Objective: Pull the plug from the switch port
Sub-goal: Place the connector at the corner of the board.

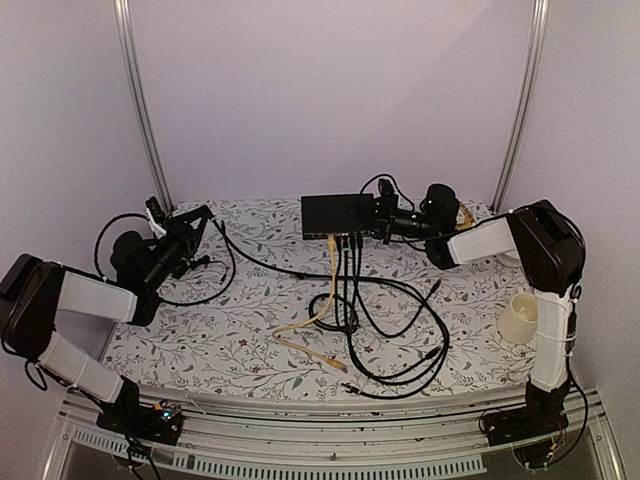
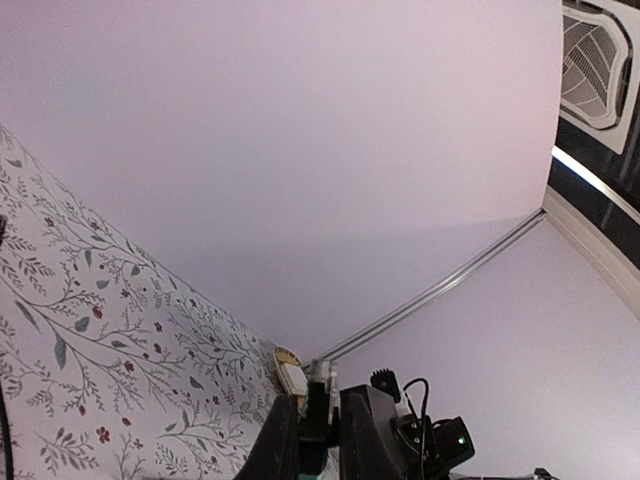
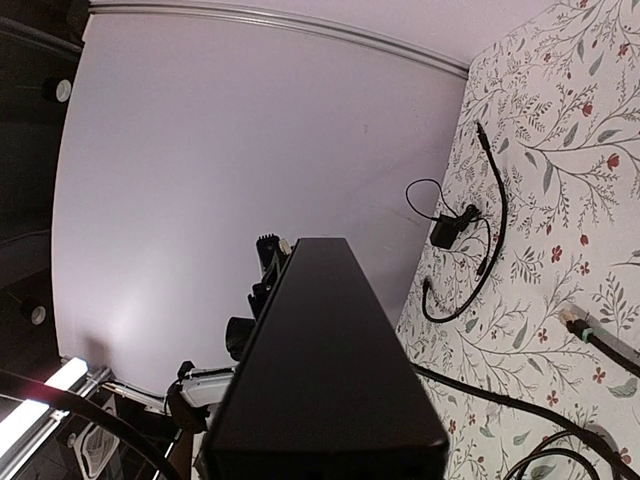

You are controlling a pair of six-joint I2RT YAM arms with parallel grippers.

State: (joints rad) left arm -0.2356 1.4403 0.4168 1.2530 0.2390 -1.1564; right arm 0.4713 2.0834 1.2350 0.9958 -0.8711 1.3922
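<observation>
The switch [image 1: 338, 215] is a flat black box at the back of the table, with a yellow cable [image 1: 331, 255] and black cables [image 1: 352, 262] running out of its front edge. My right gripper [image 1: 386, 224] is shut on the switch's right end. In the right wrist view the switch [image 3: 328, 370] fills the space between the jaws and hides the fingers. My left gripper [image 1: 201, 216] is far to the left of the switch, raised and apart from it. In the left wrist view it [image 2: 320, 428] is shut on a black plug [image 2: 317, 412] with a clear tip. A black cable [image 1: 250, 262] trails from it toward the switch.
A tangle of black cable loops [image 1: 400, 340] and a loose yellow plug end [image 1: 335, 362] lie in front of the switch. A cream cup [image 1: 518, 320] stands at the right. A small white box on a wooden disc [image 2: 291, 376] sits in the back right corner. A small black adapter [image 3: 445, 231] lies on the cloth.
</observation>
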